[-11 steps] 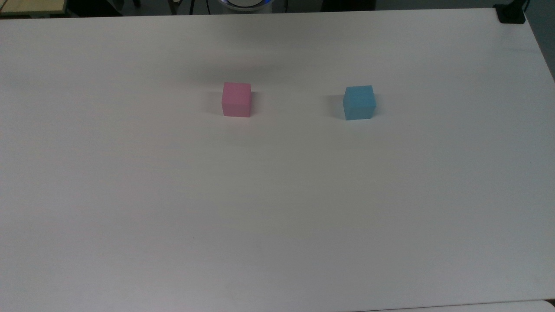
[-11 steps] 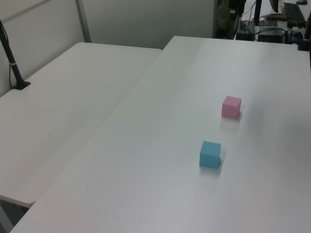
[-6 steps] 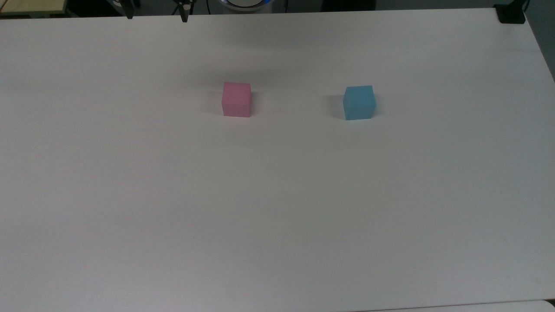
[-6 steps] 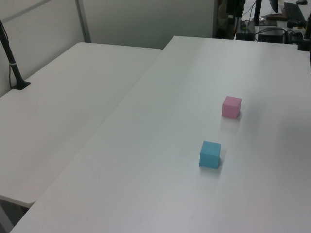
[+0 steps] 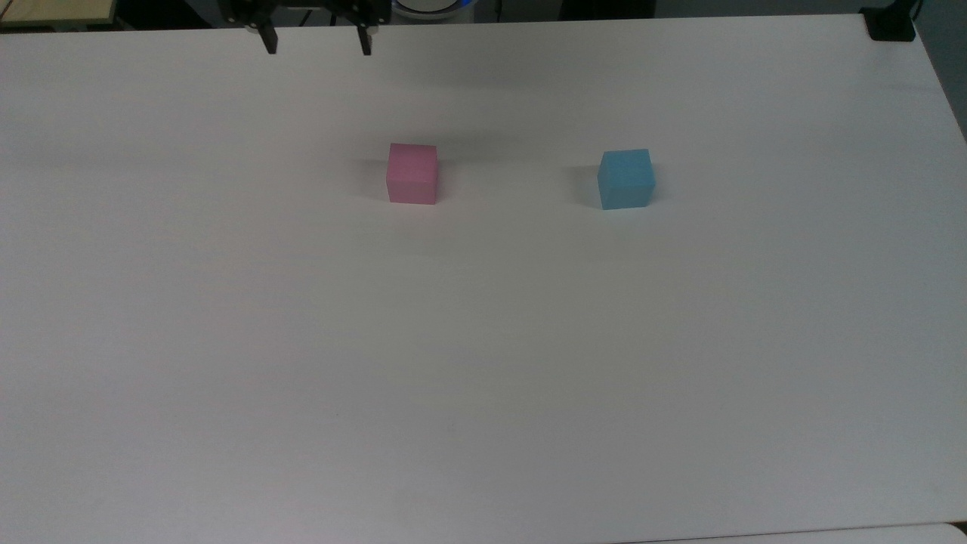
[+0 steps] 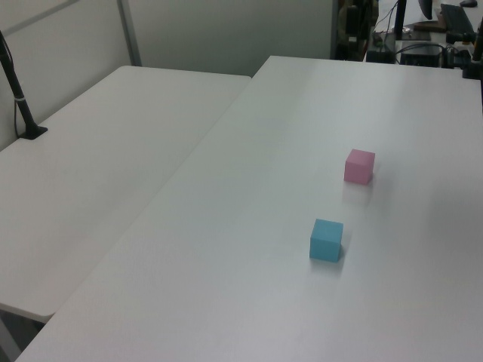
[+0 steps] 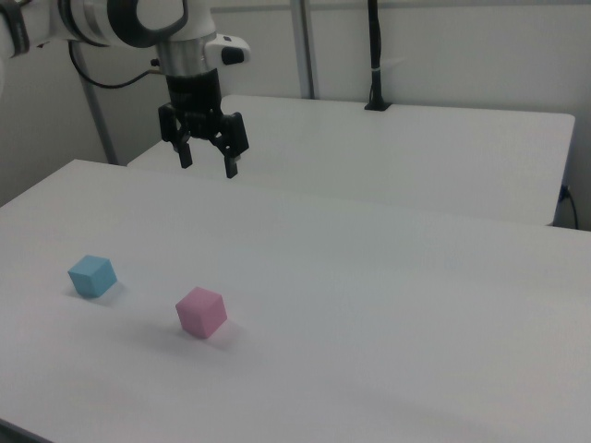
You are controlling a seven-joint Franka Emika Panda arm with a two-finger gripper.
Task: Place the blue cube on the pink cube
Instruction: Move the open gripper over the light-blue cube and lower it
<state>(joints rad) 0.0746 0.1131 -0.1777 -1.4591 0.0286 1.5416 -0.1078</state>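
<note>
The blue cube (image 5: 625, 178) rests on the white table (image 5: 483, 340), to the right of the pink cube (image 5: 412, 174) in the top view, with a wide gap between them. In the left view the blue cube (image 6: 326, 240) lies nearer than the pink cube (image 6: 359, 166). In the right view the blue cube (image 7: 92, 275) sits left of the pink cube (image 7: 200, 311). My gripper (image 5: 317, 44) hangs open at the top view's upper edge, above and left of the pink cube. High over the table in the right view, the gripper (image 7: 209, 163) holds nothing.
A second white table (image 6: 98, 173) adjoins on the left view's left, with a black pole (image 6: 16, 90) clamped at its edge. A black clamp (image 5: 890, 24) sits at the top view's upper right corner. Desks with equipment (image 6: 423, 38) stand beyond the far edge.
My gripper has come further into the top view from its upper edge, moving rightward and down in that view. Both cubes stay where they were.
</note>
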